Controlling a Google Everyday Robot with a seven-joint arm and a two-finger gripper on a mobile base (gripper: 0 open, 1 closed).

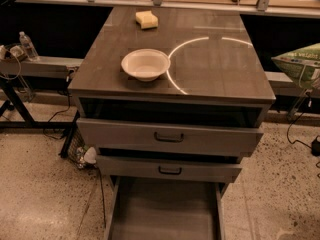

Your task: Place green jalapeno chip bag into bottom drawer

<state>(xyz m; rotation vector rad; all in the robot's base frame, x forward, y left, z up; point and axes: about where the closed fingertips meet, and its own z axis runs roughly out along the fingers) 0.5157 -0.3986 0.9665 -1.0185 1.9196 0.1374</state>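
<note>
Camera view, carry phase. The green jalapeno chip bag (299,64) hangs in the air at 3 o'clock, cut by the frame edge, clear of the cabinet top (215,66) and roughly level with it. The gripper is presumably past that same edge. From the way the bag floats I judge it held, and the tool is shut. The bottom drawer (165,214) stands pulled out at 6 o'clock, floor bare. The two upper drawers (170,136) overhang its back part.

To do this step well, I would swing the bag from 3 o'clock toward 6 o'clock in front of the cabinet, not over the top. That keeps it away from the white bowl (145,64) and the yellow sponge (146,19) at 12 o'clock. I would then lower it over the drawer's front part, clear of the overhang, and release it low, since crinkly foil may slide.
</note>
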